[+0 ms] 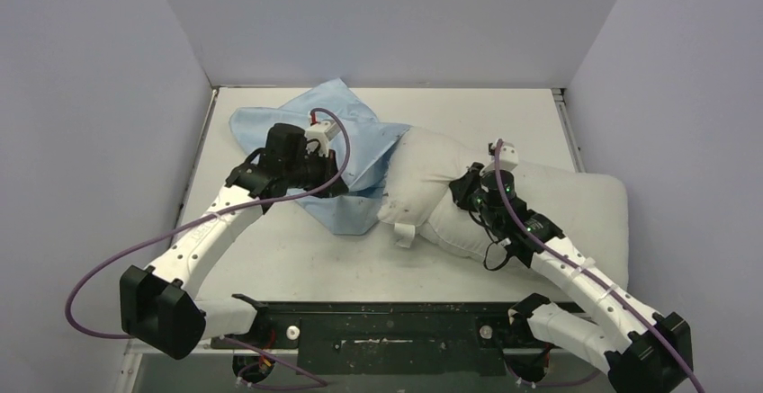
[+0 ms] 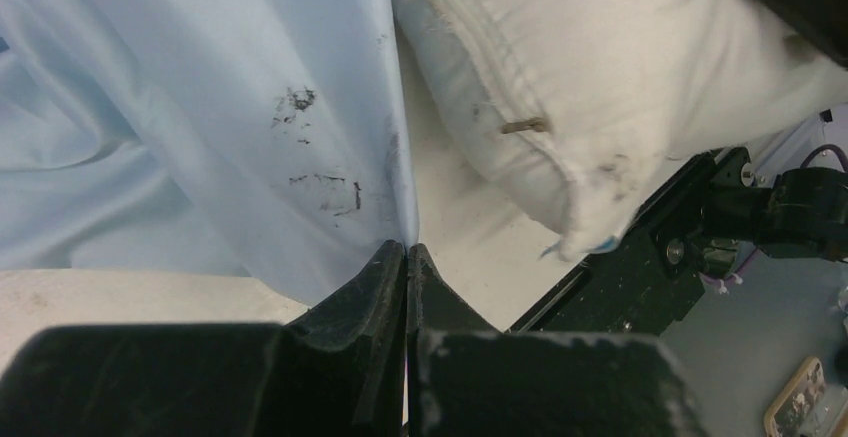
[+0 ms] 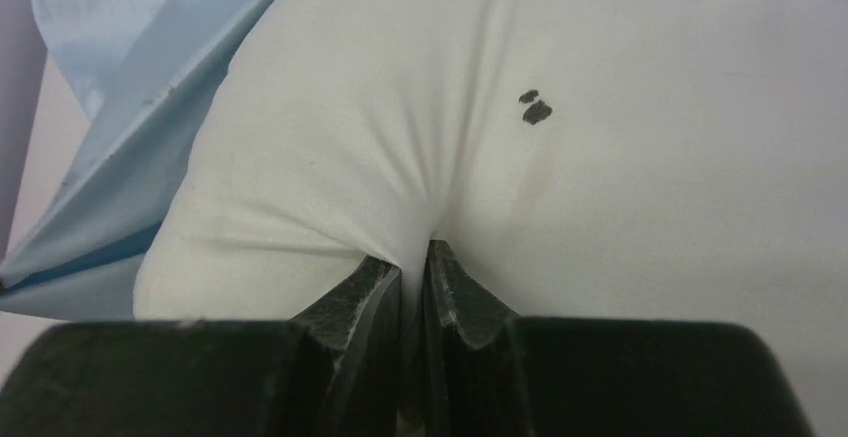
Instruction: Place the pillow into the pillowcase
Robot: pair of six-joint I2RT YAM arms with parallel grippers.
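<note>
The off-white pillow (image 1: 558, 204) lies across the right half of the table, its left end at the light-blue pillowcase (image 1: 360, 132), which lies wrinkled at the back left. My left gripper (image 1: 335, 180) is shut on an edge of the pillowcase (image 2: 200, 107), with the pillow's corner (image 2: 600, 77) just to its right. My right gripper (image 1: 461, 191) is shut on a pinched fold of the pillow (image 3: 560, 107), with the pillowcase (image 3: 120, 147) at the left of that view. A small white tag (image 1: 404, 234) hangs at the pillow's near seam.
The white table (image 1: 288, 258) is walled in by grey panels at left, back and right. A black mounting bar (image 1: 387, 321) with the arm bases runs along the near edge. Purple cables loop from both arms.
</note>
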